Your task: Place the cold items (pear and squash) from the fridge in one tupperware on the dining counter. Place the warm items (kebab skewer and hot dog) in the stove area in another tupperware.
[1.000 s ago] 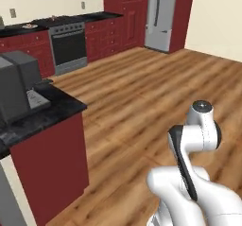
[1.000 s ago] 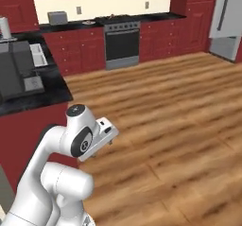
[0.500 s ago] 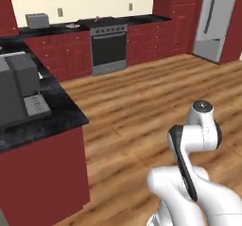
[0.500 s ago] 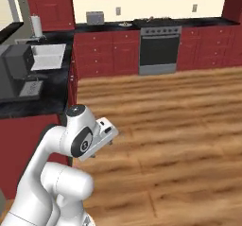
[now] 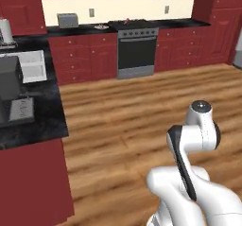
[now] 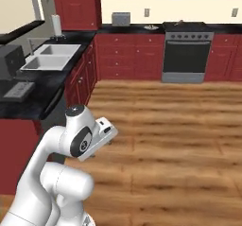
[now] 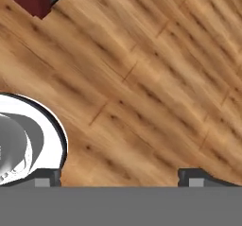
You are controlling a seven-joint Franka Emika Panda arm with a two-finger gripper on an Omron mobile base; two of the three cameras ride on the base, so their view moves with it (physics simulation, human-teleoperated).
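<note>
Wooden floor beneath wide-spread, empty gripper

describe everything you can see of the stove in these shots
The stove stands at the far wall, built into the run of dark red cabinets under a black counter. Its front looks like grey metal, with a large dark oven door crossed by a horizontal handle, a control strip above and a grey drawer panel at the bottom. The cooktop is dark, with something small and reddish on it, too small to identify. The door is shut, and the base meets the wooden floor.
</note>
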